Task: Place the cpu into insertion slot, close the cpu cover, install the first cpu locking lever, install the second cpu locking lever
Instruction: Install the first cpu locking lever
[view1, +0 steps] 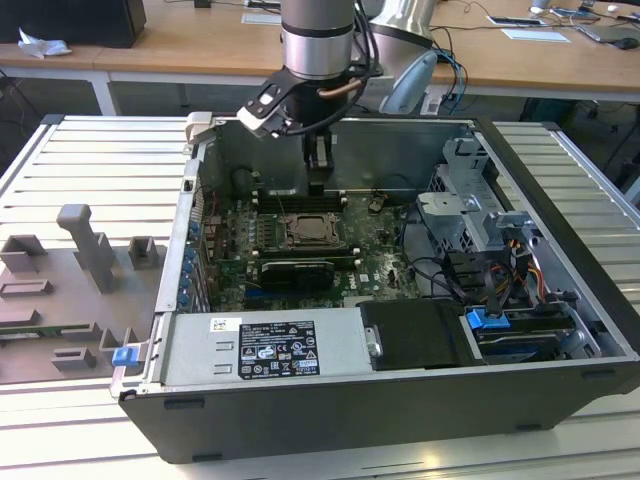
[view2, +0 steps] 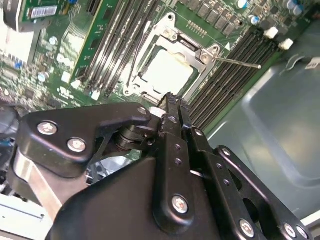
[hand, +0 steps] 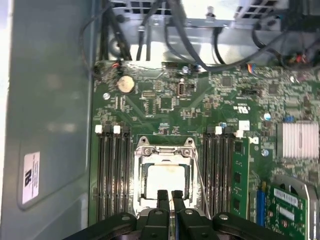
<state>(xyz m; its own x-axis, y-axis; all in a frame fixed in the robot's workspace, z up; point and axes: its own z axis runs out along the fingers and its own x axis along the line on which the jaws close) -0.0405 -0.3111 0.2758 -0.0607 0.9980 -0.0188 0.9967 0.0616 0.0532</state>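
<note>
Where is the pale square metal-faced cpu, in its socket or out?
In: the pale silvery square cpu lies flat inside the silvery-rimmed square insertion slot, in both wrist views.

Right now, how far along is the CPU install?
Done: the cpu sits in the insertion slot, and the cpu cover looks lowered over it. In hand: the claw, shut and seemingly empty, hangs at the slot's edge. Left: the locking levers; one juts away from the slot, neither looks latched.
</note>
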